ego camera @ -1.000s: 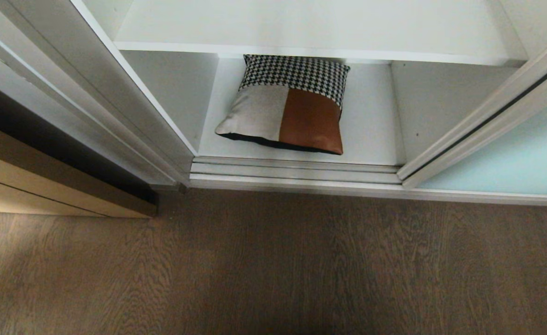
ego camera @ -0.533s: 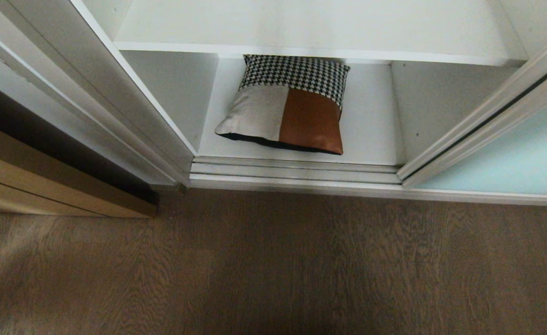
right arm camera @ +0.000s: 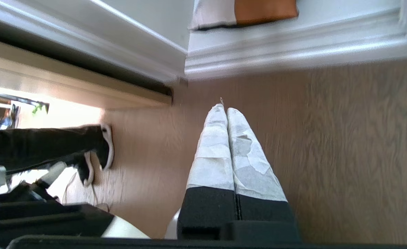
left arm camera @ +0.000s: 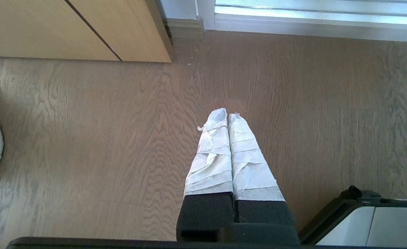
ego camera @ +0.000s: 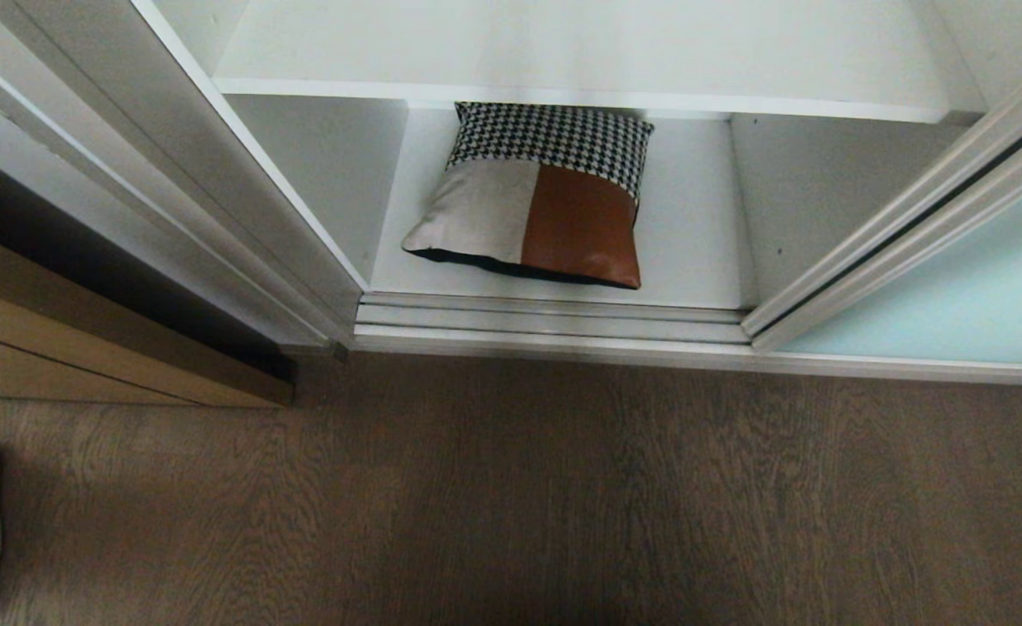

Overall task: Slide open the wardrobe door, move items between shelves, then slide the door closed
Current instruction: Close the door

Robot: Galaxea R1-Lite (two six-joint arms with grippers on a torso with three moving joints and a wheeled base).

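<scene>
Wardrobe door (ego camera: 954, 296): slid aside, opening done. Cushion (ego camera: 537, 204): on bottom shelf (ego camera: 693, 252), transfer and closing pending. Left gripper (left arm camera: 227, 117), right gripper (right arm camera: 224, 110): clenched empty, above floor (ego camera: 563, 487).

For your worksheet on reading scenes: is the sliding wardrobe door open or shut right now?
Open. The sliding wardrobe door sits off to the right, leaving the cushion on the bottom shelf in plain view.

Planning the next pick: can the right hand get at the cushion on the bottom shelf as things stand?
Probably yes. The sliding door is pushed aside, so the cushion lies uncovered near the shelf's front edge. The right hand, shut, hangs over bare floor facing it; only the low track lies between.
</scene>
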